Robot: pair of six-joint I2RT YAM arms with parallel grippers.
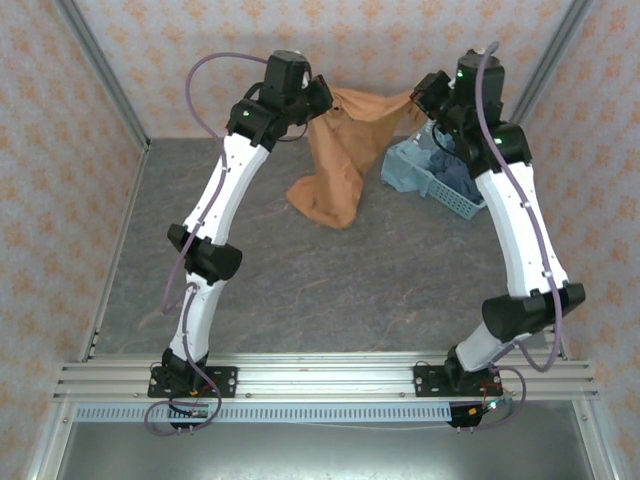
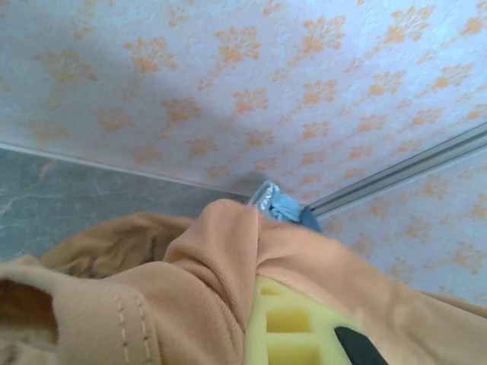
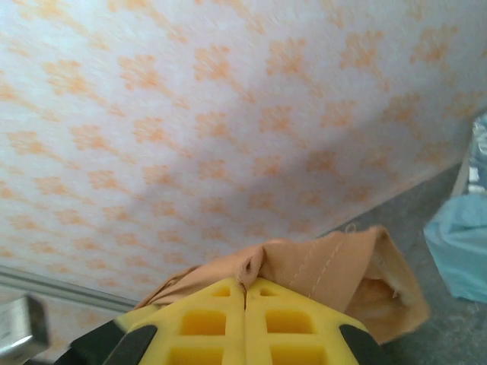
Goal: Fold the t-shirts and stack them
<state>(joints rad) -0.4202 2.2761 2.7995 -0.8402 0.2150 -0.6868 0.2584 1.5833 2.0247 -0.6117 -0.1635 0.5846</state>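
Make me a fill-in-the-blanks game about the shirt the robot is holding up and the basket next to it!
The left gripper and the right gripper hold up one shirt, and its colour is ____. The plastic basket beside the shirt is light ____. The basket stands on the robot's ____ side.
Missing words: orange; blue; right.

table (image 1: 330, 290): grey marbled top | basket (image 1: 452, 200): light blue, slotted, far right on it | walls (image 1: 180, 50): orange floral paper
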